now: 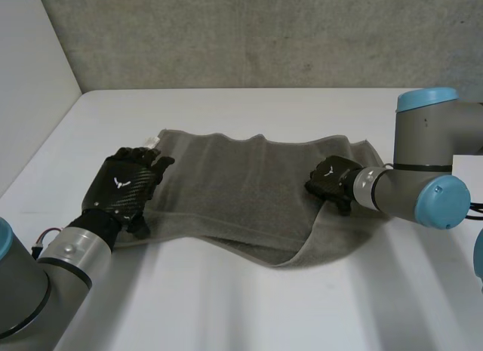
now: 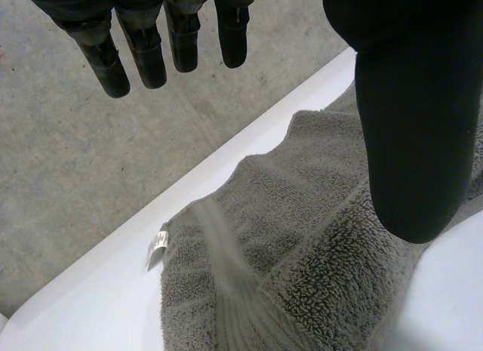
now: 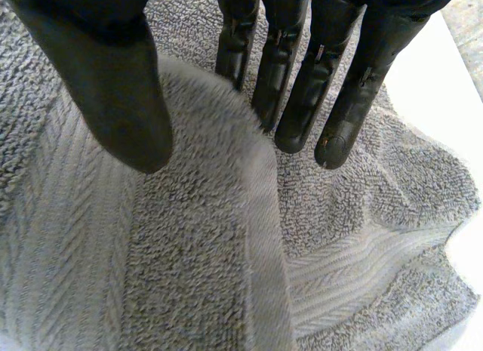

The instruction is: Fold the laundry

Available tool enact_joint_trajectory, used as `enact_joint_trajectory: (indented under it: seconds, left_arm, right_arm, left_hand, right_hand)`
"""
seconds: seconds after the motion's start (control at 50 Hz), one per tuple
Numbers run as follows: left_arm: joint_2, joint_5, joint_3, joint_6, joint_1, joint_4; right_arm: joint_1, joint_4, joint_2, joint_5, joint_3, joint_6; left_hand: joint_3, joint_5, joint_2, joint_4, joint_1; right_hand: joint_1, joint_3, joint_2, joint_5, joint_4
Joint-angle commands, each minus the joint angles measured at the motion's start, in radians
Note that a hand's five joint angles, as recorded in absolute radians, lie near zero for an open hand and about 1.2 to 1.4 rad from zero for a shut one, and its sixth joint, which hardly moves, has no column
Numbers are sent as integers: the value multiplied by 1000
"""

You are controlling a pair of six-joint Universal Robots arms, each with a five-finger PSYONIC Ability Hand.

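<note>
Left hand [image 1: 124,186] open, fingers straight, at the left end of the grey towel [image 1: 241,185] on the white table [image 1: 226,306].
Right hand [image 1: 332,181] partly closed over a raised fold near the right end; white corner tag [image 2: 156,245] unreadable.

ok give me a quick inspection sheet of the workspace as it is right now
surface: white table, no stains seen
job's things: one grey towel spread crosswise, doubled over near its right end; white label at its far left corner
clutter: nothing seen
hands: left hand open, over the towel's left end; right hand at the right end, thumb and fingers apart on either side of a raised fold
cables: nothing seen on the table
surroundings: grey wall behind, white panel at the left
</note>
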Motion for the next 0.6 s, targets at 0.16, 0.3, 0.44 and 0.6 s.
enact_joint_trajectory:
  seconds: [0.16, 0.3, 0.44, 0.6]
  left_arm:
    - [0, 0, -1, 1, 0, 0]
    - [0, 0, -1, 1, 0, 0]
    - [0, 0, -1, 1, 0, 0]
    - [0, 0, -1, 1, -1, 0]
  right_arm:
    - [-32, -2, -85, -9, 96, 8]
    - [-59, -26, -120, -15, 174, 5]
    - [-92, -100, -137, -23, 254, 7]
    - [-101, -189, -157, -49, 317, 7]
  left_hand:
    - [18, 16, 18, 17, 17]
    - [18, 16, 19, 17, 17]
    - [18, 16, 19, 17, 17]
    - [15, 13, 16, 14, 14]
  right_hand:
    - [165, 165, 163, 167, 165]
    - [-259, -259, -261, -257, -258]
    - [-247, -247, -249, -245, -247]
    - [-112, -113, -114, -110, -112]
